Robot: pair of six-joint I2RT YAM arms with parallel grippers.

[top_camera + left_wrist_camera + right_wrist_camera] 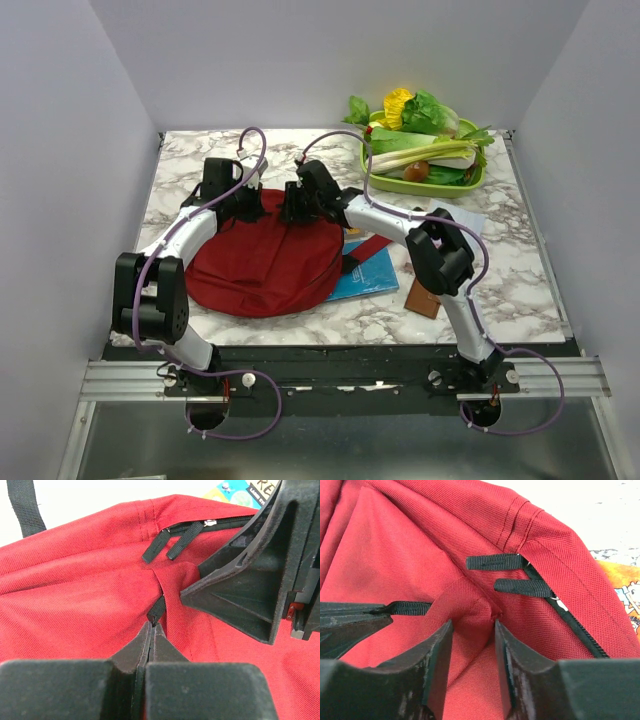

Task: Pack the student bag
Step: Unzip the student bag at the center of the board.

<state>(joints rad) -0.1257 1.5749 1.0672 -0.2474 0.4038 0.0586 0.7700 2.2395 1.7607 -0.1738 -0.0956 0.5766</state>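
Nothing is seen packed yet: the student bag [265, 262] is lying flat on the bench [520, 280], a black tab [157, 607] is pinched by the left gripper [151, 630], and a cloth fold [472, 615] sits between the right gripper [472, 645] jaws.

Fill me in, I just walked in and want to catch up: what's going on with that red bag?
Two robot arms are working on the student bag, which lies flat on the marble table. The left gripper is shut on a black fabric tab. The right gripper has its fingers either side of a fold of red fabric beside it. The zip looks closed; a blue book and tray of vegetables wait outside.
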